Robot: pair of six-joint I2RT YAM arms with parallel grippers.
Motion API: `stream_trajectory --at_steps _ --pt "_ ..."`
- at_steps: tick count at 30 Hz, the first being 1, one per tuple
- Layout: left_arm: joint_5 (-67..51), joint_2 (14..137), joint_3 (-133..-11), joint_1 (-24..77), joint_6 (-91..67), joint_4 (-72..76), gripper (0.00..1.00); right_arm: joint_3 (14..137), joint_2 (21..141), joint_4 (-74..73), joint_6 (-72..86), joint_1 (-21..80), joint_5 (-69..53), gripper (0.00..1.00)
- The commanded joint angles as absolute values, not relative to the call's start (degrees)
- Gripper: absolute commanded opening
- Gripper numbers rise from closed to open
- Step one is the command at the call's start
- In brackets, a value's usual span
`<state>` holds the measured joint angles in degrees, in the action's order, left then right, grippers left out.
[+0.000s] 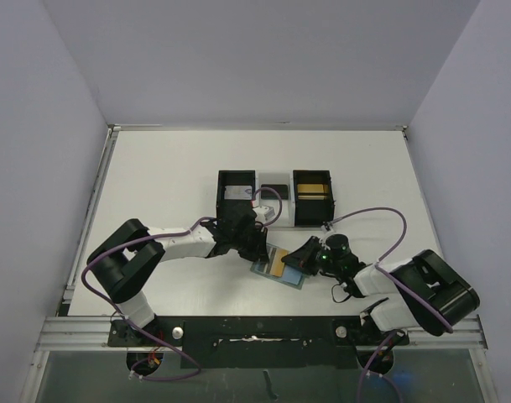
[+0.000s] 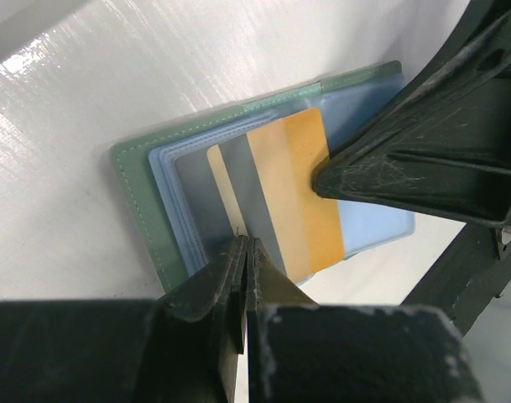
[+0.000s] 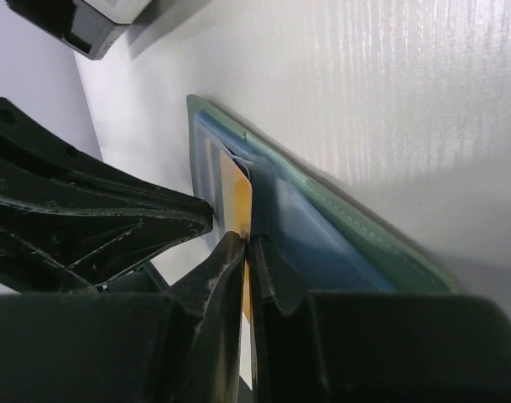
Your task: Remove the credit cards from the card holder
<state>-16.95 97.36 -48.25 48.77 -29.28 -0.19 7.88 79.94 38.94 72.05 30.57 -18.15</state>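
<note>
The card holder [image 1: 289,280] lies open on the table, grey-green outside [image 2: 138,193] with pale blue pockets [image 3: 322,243]. Several cards stick out of one pocket: a grey one [image 2: 255,193], a cream one and an orange card [image 2: 310,201]. My right gripper [image 3: 251,241] is shut on the edge of the orange card [image 3: 238,197]; it reaches in from the right [image 1: 295,262]. My left gripper [image 2: 245,243] is shut, its tips down at the cream and grey cards. It comes in from the left [image 1: 262,245].
The black-and-clear three-compartment tray [image 1: 276,218] stands just behind the holder. A pale card lies in its left compartment [image 1: 237,193] and a gold-coloured one in its right [image 1: 312,186]. White table [image 1: 154,185] with walls on all sides.
</note>
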Motion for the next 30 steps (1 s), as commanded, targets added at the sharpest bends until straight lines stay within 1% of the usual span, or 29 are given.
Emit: stream_trajectory --at_steps 1,4,6,8,11,15,20,25,30 --pt "-16.5 98.5 -47.0 49.0 -28.2 -1.1 0.0 7.8 73.6 34.8 67.9 28.3 -18.3 0.05" --pt "-17.3 98.8 -47.5 49.0 -27.9 -1.6 0.0 10.6 69.8 25.3 63.3 27.3 -20.0 0.06" --pt "-17.5 98.7 -47.7 48.9 -28.1 -1.5 0.0 10.5 68.1 23.7 64.7 27.4 -18.2 0.07" --pt "-17.2 98.6 -48.5 48.9 -27.9 -2.1 0.0 7.0 67.1 30.1 69.7 28.1 -15.5 0.14" --pt "-18.6 98.9 -49.8 49.0 -27.9 -2.5 0.0 3.8 68.6 39.3 73.5 28.3 -14.8 0.18" --pt "-20.8 99.1 -49.6 49.0 -29.0 -0.7 0.0 5.2 71.1 40.8 73.4 28.8 -15.2 0.24" --pt "-20.9 98.6 -49.3 49.2 -28.1 0.2 0.0 5.2 72.8 42.7 73.9 29.9 -14.3 0.26" --pt "-23.6 97.7 -48.0 49.3 -28.8 4.3 0.0 5.0 74.1 43.3 73.7 30.0 -14.5 0.26" --pt "-25.6 100.9 -48.4 49.5 -27.4 5.0 0.0 5.3 74.7 44.7 73.4 30.0 -15.3 0.26"
